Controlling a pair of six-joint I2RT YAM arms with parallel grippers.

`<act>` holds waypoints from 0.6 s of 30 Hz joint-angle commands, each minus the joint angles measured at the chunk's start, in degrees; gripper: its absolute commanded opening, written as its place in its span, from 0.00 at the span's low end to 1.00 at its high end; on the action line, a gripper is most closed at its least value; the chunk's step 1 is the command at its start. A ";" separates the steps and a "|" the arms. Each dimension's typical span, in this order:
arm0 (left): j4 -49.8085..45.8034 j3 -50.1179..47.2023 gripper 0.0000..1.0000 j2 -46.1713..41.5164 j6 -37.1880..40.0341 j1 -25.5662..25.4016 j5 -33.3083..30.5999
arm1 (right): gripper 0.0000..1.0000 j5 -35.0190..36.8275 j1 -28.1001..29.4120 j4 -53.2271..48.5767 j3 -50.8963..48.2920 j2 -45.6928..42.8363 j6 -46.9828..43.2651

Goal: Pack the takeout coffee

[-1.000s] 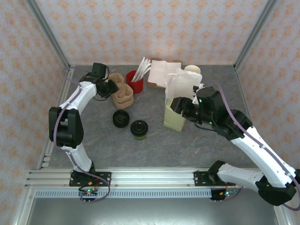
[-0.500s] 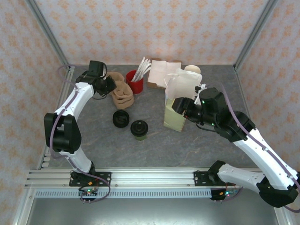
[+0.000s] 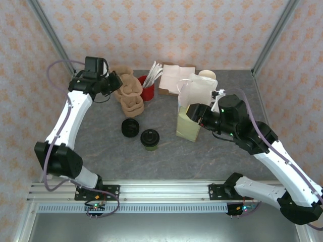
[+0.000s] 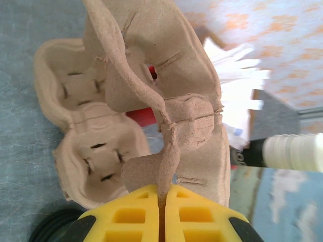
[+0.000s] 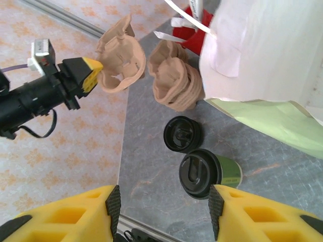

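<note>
While the right gripper (image 5: 164, 197) hangs jaws apart and empty by the paper bag (image 3: 199, 91), tall, pale green and white, the left gripper (image 4: 162, 197) is clamped on the thin rim of a moulded-pulp cup carrier (image 4: 151, 75). It is rough tan fibre, held clear of the carrier stack (image 3: 132, 105). Red cup (image 3: 146, 92) is at 12 o'clock of the coffee, black lid pile (image 3: 130, 127) at 10, just beside. Takeout coffee (image 3: 149, 139): small, round, dark green wall, black lid, upright on the grey table (image 3: 101, 151), 8 o'clock of the bag.
</note>
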 commanded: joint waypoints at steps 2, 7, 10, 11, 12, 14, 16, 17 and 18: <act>-5.19 2.60 0.08 -9.11 1.60 -3.93 2.52 | 0.51 -1.85 -0.36 7.33 0.51 -2.36 -4.50; -2.90 1.51 0.08 -15.56 -0.46 -8.03 9.02 | 0.51 -6.95 -0.36 14.42 0.72 -2.60 -8.15; 1.22 -0.80 0.08 -19.39 -2.50 -10.41 12.19 | 0.52 -10.32 -0.36 18.09 1.24 -1.60 -9.34; 3.31 -1.83 0.09 -20.73 -3.51 -11.11 13.43 | 0.52 -11.33 -0.36 18.80 1.68 -1.08 -9.48; 4.87 -2.58 0.09 -21.70 -4.32 -11.93 14.28 | 0.52 -12.23 -0.36 19.23 2.03 -0.56 -9.65; 7.61 -3.84 0.09 -23.44 -4.99 -14.00 14.99 | 0.52 -14.77 -0.27 20.68 2.79 0.59 -9.77; 9.05 -4.63 0.09 -24.37 -4.94 -15.98 15.09 | 0.52 -17.24 -0.19 22.74 2.95 1.64 -9.49; 9.70 -5.06 0.09 -24.71 -5.01 -16.97 15.22 | 0.52 -18.30 -0.03 23.55 3.14 2.23 -9.35; 10.23 -5.34 0.09 -24.88 -5.07 -17.92 15.20 | 0.52 -19.00 0.14 23.75 3.54 2.78 -9.35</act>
